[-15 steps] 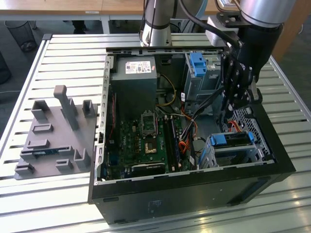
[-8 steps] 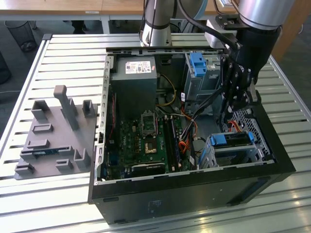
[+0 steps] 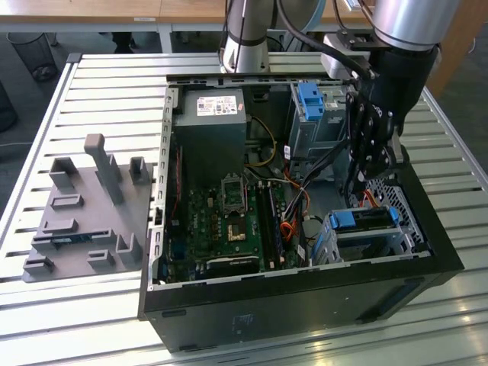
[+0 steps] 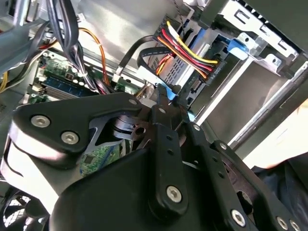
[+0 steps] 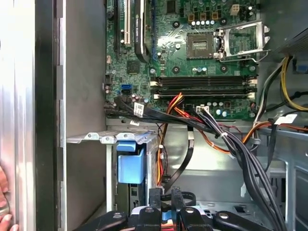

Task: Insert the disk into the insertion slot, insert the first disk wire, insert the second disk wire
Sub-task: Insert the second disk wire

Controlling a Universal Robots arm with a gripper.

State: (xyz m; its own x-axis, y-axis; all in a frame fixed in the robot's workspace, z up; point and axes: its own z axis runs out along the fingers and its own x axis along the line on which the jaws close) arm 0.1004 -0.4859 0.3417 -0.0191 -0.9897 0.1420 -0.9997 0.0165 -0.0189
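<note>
Disk (image 3: 364, 219) sits in the metal slot (image 3: 396, 242) near the computer case's (image 3: 305, 305) front corner; the claw (image 4: 166, 94) pinches a flat cable plug (image 4: 169, 90) beside it.

Loose cables (image 5: 226, 139) crowd the tool (image 3: 358, 183) above the insertion slot (image 3: 366, 232).

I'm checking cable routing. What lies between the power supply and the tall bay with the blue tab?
In the exterior view, yellow wires hang between the power supply and the bay.
</note>
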